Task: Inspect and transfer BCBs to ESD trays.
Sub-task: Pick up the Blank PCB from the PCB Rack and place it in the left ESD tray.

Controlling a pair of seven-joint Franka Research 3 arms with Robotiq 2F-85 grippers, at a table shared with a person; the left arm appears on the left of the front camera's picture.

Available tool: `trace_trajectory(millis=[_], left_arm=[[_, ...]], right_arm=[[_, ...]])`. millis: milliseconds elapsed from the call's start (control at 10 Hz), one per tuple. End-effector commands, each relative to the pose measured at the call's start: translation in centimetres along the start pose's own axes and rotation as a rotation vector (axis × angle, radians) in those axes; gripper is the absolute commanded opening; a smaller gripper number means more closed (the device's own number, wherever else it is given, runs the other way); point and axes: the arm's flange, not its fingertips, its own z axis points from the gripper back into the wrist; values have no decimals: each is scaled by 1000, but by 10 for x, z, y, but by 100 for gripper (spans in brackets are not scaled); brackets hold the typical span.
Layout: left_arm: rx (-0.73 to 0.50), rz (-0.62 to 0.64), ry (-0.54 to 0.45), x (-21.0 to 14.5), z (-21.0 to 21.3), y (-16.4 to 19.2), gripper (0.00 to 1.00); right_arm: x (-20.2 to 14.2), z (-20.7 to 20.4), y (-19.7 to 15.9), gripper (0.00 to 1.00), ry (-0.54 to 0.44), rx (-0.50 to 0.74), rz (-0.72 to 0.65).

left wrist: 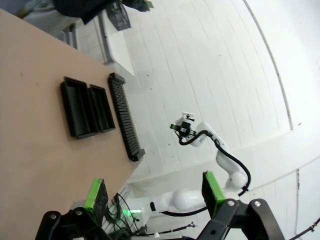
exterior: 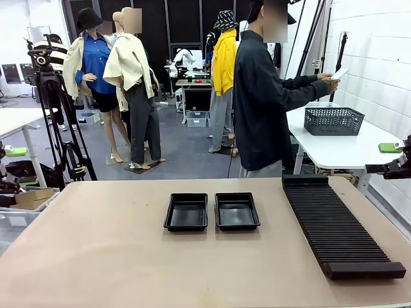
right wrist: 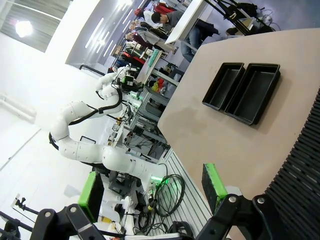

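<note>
Two ESD trays (exterior: 186, 212) (exterior: 237, 210) sit side by side at the table's middle, both with bare floors. They also lie ahead in the left wrist view (left wrist: 77, 107) and the right wrist view (right wrist: 252, 92). At the far side a person is turned to the right and holds up a small flat board (exterior: 338, 74), likely a BCB, above a mesh basket. My left gripper (left wrist: 154, 192) hangs open and empty, high off the table's left end. My right gripper (right wrist: 151, 186) is open and empty beyond the right end, its green pad (exterior: 389, 147) at the picture's edge.
A long black slotted rack (exterior: 337, 224) lies along the table's right side, next to the right tray. The dark mesh basket (exterior: 332, 120) stands on a white side table (exterior: 347, 151) behind. A camera tripod (exterior: 54, 115) stands at the far left.
</note>
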Motion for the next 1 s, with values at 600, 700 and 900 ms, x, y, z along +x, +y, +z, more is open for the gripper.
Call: trace_trajectory(millis=[600, 700, 900], left_arm=[[-45, 3, 5, 9, 10, -16, 100], [-45, 3, 5, 9, 10, -16, 100], [-45, 3, 5, 9, 10, -16, 100]], right_arm=[[10, 6, 6, 100, 2, -7, -13], [10, 6, 6, 100, 2, -7, -13], [10, 6, 6, 100, 2, -7, -13]])
